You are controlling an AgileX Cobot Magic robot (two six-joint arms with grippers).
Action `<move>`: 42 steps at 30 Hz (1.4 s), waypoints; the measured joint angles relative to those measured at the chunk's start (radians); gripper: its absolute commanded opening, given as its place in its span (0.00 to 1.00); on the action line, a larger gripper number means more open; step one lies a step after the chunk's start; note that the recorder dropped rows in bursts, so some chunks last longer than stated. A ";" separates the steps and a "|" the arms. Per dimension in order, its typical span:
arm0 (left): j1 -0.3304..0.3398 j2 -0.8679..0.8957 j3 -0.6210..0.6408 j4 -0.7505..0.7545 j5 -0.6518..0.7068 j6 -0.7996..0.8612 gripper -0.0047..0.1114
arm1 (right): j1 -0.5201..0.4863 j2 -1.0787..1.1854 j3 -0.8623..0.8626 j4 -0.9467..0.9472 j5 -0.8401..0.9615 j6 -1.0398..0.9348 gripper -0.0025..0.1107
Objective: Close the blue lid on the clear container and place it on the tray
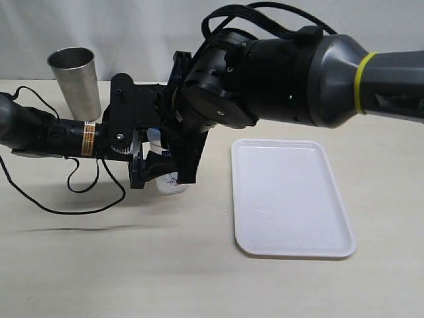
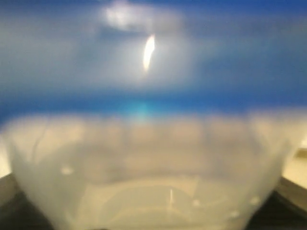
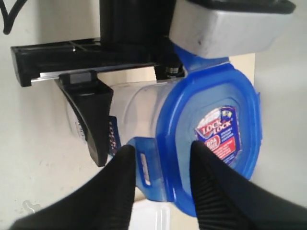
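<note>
Left of the tray [image 1: 291, 246], the left gripper [image 1: 154, 165] clamps the clear container [image 3: 139, 109]. The right gripper [image 3: 163, 149] straddles a flap of the blue lid [image 3: 211, 96]; I cannot tell whether it pinches.

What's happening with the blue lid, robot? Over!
Left gripper clamped on the clear container. Right gripper open, straddling a flap of the blue lid. Lid on, container not yet on the tray; nothing between.
</note>
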 measured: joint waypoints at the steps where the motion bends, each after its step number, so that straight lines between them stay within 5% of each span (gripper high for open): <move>1: 0.000 0.000 0.000 -0.003 0.000 0.000 0.04 | 0.000 0.000 0.008 -0.011 -0.012 0.005 0.25; 12: 0.000 0.000 -0.002 -0.016 0.013 0.000 0.04 | 0.002 -0.006 0.077 -0.193 -0.114 0.141 0.27; 18: 0.000 0.000 -0.002 -0.010 0.007 0.022 0.04 | 0.000 -0.034 0.086 -0.062 -0.133 0.094 0.43; 22: 0.000 0.000 -0.002 0.013 -0.011 0.055 0.04 | -0.002 -0.084 0.100 0.050 -0.134 0.085 0.43; 33: -0.013 0.000 -0.002 0.136 -0.094 0.321 0.04 | -0.016 -0.242 -0.078 0.453 0.136 0.014 0.43; 42: -0.036 -0.002 -0.002 0.156 -0.101 0.438 0.04 | -0.169 -0.172 -0.192 0.699 0.475 -0.070 0.43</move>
